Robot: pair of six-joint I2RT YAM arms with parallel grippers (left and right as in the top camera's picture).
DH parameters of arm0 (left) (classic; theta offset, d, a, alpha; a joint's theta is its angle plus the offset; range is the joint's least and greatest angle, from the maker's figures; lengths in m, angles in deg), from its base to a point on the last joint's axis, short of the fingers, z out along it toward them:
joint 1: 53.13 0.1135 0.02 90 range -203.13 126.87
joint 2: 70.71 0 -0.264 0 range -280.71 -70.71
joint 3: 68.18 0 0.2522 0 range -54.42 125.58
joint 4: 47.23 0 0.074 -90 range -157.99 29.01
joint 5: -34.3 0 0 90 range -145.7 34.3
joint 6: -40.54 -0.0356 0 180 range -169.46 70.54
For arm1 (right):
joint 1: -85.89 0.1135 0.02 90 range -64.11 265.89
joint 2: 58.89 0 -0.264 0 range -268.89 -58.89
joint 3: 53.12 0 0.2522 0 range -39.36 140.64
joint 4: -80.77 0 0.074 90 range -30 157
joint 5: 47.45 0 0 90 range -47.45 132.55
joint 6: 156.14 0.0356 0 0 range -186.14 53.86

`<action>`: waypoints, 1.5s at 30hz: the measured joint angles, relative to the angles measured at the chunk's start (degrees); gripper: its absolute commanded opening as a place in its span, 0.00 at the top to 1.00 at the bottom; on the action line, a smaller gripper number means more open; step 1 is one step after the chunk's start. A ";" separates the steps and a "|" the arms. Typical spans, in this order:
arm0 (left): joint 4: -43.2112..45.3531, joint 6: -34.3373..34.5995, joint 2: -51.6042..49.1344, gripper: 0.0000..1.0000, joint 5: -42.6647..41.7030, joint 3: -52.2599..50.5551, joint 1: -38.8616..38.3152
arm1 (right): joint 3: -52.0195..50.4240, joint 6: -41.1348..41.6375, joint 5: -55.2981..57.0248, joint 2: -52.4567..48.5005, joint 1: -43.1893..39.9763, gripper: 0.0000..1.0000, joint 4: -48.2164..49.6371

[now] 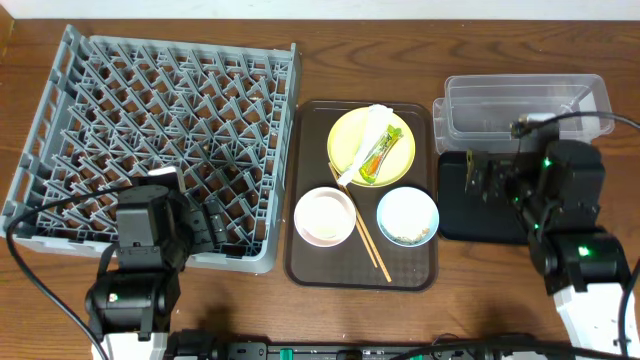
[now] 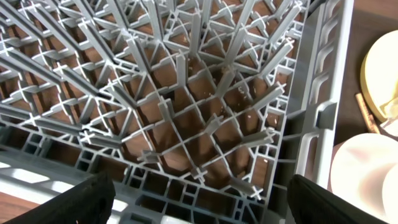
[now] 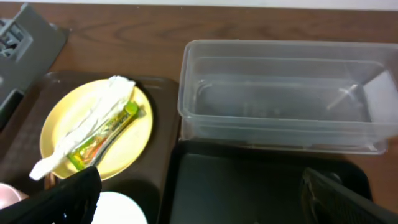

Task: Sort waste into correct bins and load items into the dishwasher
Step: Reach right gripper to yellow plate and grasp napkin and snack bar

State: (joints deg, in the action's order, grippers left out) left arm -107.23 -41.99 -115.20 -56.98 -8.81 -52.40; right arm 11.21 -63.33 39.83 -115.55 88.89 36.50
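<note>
the sachet (image 3: 104,132) lies diagonally on the yellow plate (image 3: 59,127), left of the right gripper (image 3: 200,182), which is open, empty and nearer; the left gripper (image 2: 199,199), also open, hangs over the rack (image 2: 320,93).

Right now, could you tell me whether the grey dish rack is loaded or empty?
Empty: the dish rack shows only bare pegs; plate, pink bowl, blue bowl sit on the brown tray.
</note>
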 measured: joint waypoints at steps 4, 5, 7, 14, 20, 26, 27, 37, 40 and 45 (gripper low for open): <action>0.00 0.00 -0.26 0.09 -0.02 0.00 0.02 | 0.02 0.66 -3.04 -2.56 0.02 0.01 1.25; 0.00 0.00 -0.26 0.08 -0.02 0.00 0.02 | 0.04 0.72 -4.00 -2.93 0.02 0.01 2.19; 0.00 0.00 -0.26 0.09 0.00 0.02 0.02 | 0.04 1.07 -5.97 -3.39 0.04 0.01 4.15; 0.22 0.00 -0.31 0.08 -0.02 0.02 0.02 | 6.80 3.63 -8.39 -10.36 4.94 0.01 0.17; 0.24 0.02 -0.37 0.09 0.00 0.04 0.00 | 20.28 4.79 -7.39 -22.77 10.93 0.01 -2.49; 0.22 0.02 -0.37 0.09 0.00 0.04 0.00 | 27.71 7.65 -4.35 -33.35 16.33 0.13 -0.42; 0.24 0.02 -0.39 0.08 0.00 0.04 0.02 | 27.89 8.37 -4.02 -34.67 16.90 0.15 -0.04; 0.22 0.02 -0.42 0.09 -0.02 0.04 0.00 | 28.11 17.84 1.81 -53.13 24.06 0.28 2.78; 0.22 0.02 -0.42 0.08 -0.02 0.04 0.00 | 28.11 20.76 3.52 -55.95 25.24 0.39 2.91; 0.22 0.02 -0.42 0.08 0.00 0.04 0.00 | 28.09 24.87 4.79 -58.40 25.83 0.60 2.84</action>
State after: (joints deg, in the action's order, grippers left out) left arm -107.01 -41.97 -115.61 -56.98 -8.77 -52.40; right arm 39.30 -38.46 44.62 -173.95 114.73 39.34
